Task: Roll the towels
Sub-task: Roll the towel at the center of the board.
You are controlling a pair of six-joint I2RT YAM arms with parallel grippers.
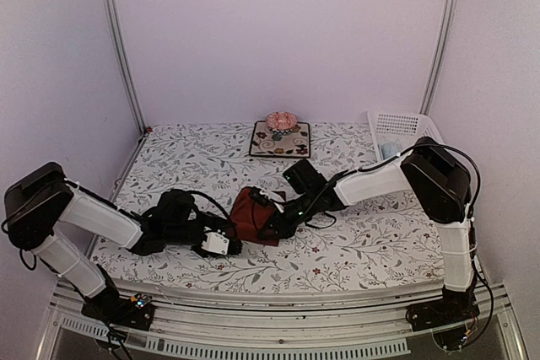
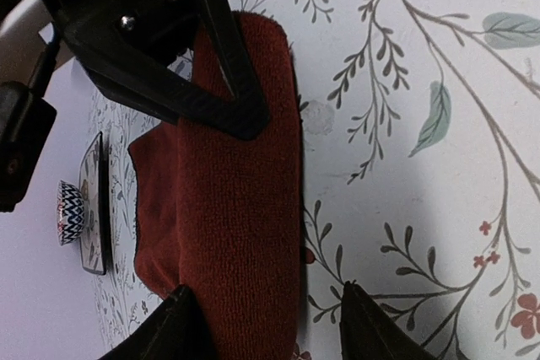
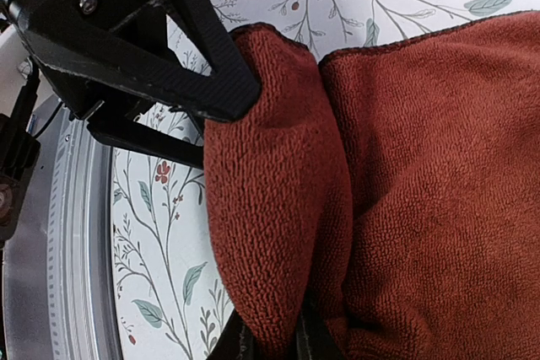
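Near the front middle of the table, on the white flowered cloth [image 1: 371, 242], the dark red towel [image 1: 251, 211] lies bunched between the two arms, folded over on itself into a thick roll along one edge. The left gripper [image 1: 226, 244] is at the towel's near left side, low over the cloth. In the left wrist view its fingers [image 2: 211, 82] stand apart with the rolled edge of the towel lying lengthwise between them. One fingertip is on one side of the roll and the other is on the other side, both at the bottom of the view, but whether they squeeze the towel or only straddle it I cannot tell. The right gripper [image 1: 272, 218] is at the towel's right side, its arm stretched across from the right. In the right wrist view its fingers [image 3: 169, 48] are clenched on a thick fold of the towel. The fold runs up from the two fingertips at the bottom of the view to the left gripper above, and the rest of the towel spreads off to the right of it, flatter and wider. The two grippers are close together, with the towel between them. Well behind, toward the back wall, a square dark mat [image 1: 263, 146] lies flat with a round pink thing [image 1: 281, 120] on it. At the back right corner stands a white basket [image 1: 401, 126]
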